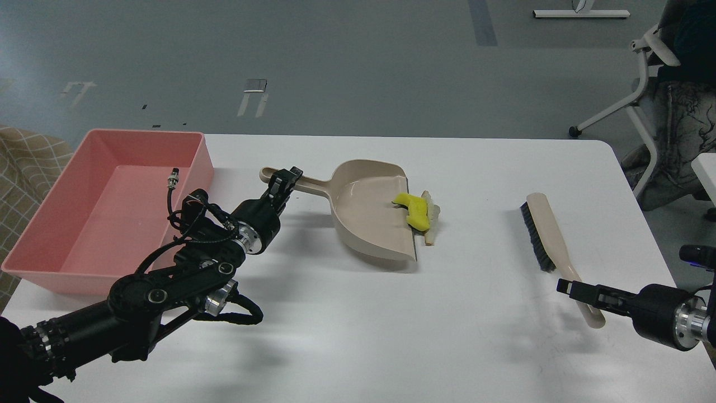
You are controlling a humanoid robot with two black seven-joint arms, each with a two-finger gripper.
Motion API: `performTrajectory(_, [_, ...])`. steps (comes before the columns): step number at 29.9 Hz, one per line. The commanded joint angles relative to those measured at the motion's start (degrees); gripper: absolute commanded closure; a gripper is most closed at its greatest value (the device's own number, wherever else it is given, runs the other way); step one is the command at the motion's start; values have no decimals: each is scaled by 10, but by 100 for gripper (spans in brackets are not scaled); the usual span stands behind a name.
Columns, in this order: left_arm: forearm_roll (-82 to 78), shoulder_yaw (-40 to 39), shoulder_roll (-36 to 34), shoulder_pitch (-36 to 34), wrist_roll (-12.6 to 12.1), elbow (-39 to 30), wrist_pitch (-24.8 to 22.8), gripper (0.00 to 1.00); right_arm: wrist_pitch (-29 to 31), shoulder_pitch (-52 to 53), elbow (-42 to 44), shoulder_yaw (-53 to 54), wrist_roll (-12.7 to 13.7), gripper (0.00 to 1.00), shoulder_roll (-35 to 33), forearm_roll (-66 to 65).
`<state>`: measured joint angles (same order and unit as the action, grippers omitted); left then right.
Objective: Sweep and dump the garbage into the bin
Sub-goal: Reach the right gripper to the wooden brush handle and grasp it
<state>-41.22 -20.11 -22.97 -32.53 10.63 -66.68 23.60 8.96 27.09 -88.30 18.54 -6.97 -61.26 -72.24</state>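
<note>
A white table (447,347) holds everything. The left claw (285,180) sits at the dustpan (369,212) handle, seemingly pinching it, though the fingers are too dark to tell for sure. Right of that claw, past the pan, the garbage (417,210) straddles the pan's lip. The pink bin (33,224) lies to that claw's left. The right claw (566,288) rests at the brush (545,235) handle; its grip cannot be told. Sweeping seems the step in hand. Next, the brush should push the scraps fully in.

White chair (651,106) (draped cloth) beside table (447,336).
</note>
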Motion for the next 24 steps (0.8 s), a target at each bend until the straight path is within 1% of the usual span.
performTrajectory(1, [0, 0, 0, 0, 0, 0, 0, 100, 0, 0, -5, -3, 0, 62, -1, 0])
performTrajectory(3, [0, 0, 0, 1, 0, 1, 0, 100, 0, 1, -5, -4, 0, 67, -1, 0])
performTrajectory(5, [0, 0, 0, 1, 0, 0, 0, 100, 0, 1, -6, -4, 1, 80, -1, 1])
performTrajectory(7, [0, 0, 0, 2, 0, 1, 0, 100, 0, 2, -8, -4, 1, 88, -1, 1])
performTrajectory(8, [0, 0, 0, 1, 0, 1, 0, 100, 0, 2, -9, -4, 1, 96, -1, 1])
performTrajectory(9, [0, 0, 0, 1, 0, 1, 0, 100, 0, 3, -9, -4, 1, 99, -1, 1])
performTrajectory(10, [0, 0, 0, 1, 0, 1, 0, 100, 0, 3, -12, -4, 1, 100, -2, 1])
performTrajectory(15, [0, 0, 1, 2, 0, 0, 0, 100, 0, 9, -14, -4, 3, 100, -6, 0])
performTrajectory(17, [0, 0, 0, 1, 0, 0, 0, 100, 0, 26, -6, -3, 14, 100, -5, -2])
performTrajectory(21, [-1, 0, 1, 2, 0, 0, 0, 100, 0, 48, 11, -3, 22, 100, -4, -3])
performTrajectory(24, [-1, 0, 2, 4, 0, 0, 0, 100, 1, 54, 30, -2, 34, 100, 15, -4])
